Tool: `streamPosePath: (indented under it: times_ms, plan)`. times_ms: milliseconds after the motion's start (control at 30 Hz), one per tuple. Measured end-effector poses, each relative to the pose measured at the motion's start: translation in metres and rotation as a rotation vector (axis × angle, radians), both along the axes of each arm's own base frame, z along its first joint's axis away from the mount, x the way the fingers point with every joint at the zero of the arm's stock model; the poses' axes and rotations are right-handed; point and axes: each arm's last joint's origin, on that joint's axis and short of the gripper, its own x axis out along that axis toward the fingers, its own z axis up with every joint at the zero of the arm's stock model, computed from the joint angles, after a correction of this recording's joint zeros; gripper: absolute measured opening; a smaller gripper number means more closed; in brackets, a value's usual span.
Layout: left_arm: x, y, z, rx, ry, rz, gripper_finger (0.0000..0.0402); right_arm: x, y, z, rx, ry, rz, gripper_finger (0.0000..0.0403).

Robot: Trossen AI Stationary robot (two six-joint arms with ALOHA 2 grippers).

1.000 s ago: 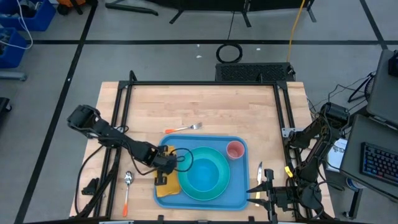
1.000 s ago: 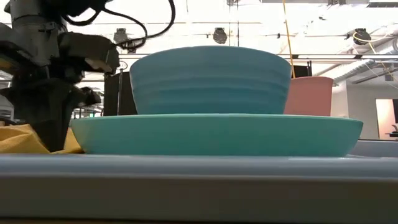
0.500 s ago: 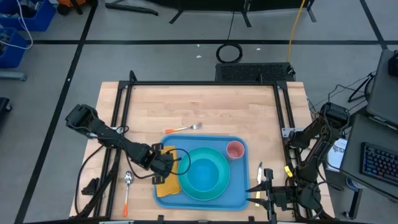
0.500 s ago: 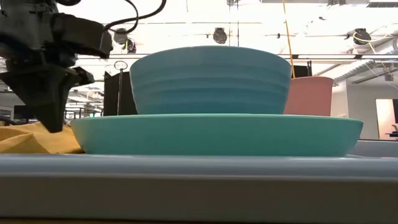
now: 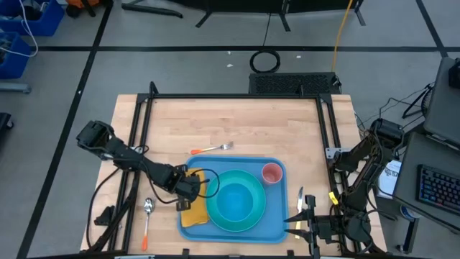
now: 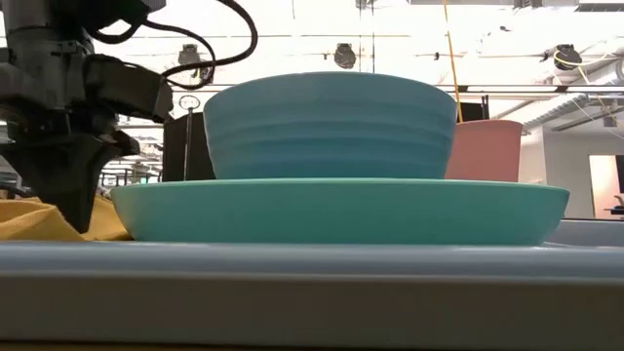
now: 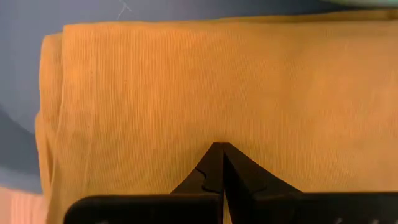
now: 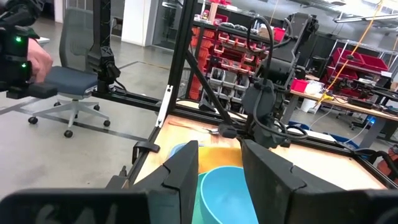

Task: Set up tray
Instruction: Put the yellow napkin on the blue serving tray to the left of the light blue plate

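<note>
The blue tray (image 5: pixel 277 234) lies at the table's near middle. On it a turquoise plate (image 6: pixel 341 210) carries a blue bowl (image 6: pixel 331 127), with a pink cup (image 5: pixel 272 173) at the tray's far right corner. A folded yellow cloth (image 7: pixel 186 93) lies on the tray's left part, beside the plate. My left gripper (image 5: pixel 189 191) stands over the cloth, shut and pointing steeply down. My right gripper (image 8: pixel 219 174) waits open at the table's near right corner, level, with nothing between its fingers. My left gripper has its shut fingertips (image 7: pixel 219 148) on the cloth's upper face (image 7: pixel 214 134), near the middle of the cloth. It comes from above, tipped a little. The cloth lies flat on the tray.
A fork (image 5: pixel 215 148) lies on the wood just beyond the tray's far edge. A spoon with an orange handle (image 5: pixel 146 216) lies left of the tray, and a knife (image 5: pixel 300 196) right of it. Black frame rails run along both table sides.
My left gripper, shut throughout, rose a little off the cloth while tipping, then came back down onto it. The cloth, plate, bowl and cup have kept their places.
</note>
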Motion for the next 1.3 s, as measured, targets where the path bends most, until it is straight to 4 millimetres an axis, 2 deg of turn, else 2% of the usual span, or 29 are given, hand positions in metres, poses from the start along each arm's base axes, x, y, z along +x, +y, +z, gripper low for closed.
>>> streamPosePath:
  times_ms: [233, 900, 1300]
  plan:
    - [-0.001, 0.007, -0.009, -0.031, -0.026, -0.006, 0.0001, 0.000, 0.000, 0.000, 0.000, 0.000, 0.000, 0.0114]
    - [0.007, 0.015, -0.010, 0.112, -0.108, -0.179, 0.0002, 0.002, -0.001, -0.002, -0.002, 0.010, -0.008, 0.0114]
    - [0.009, 0.017, -0.010, 0.128, -0.125, -0.157, 0.0002, 0.002, -0.001, -0.002, -0.002, 0.010, -0.008, 0.0114]
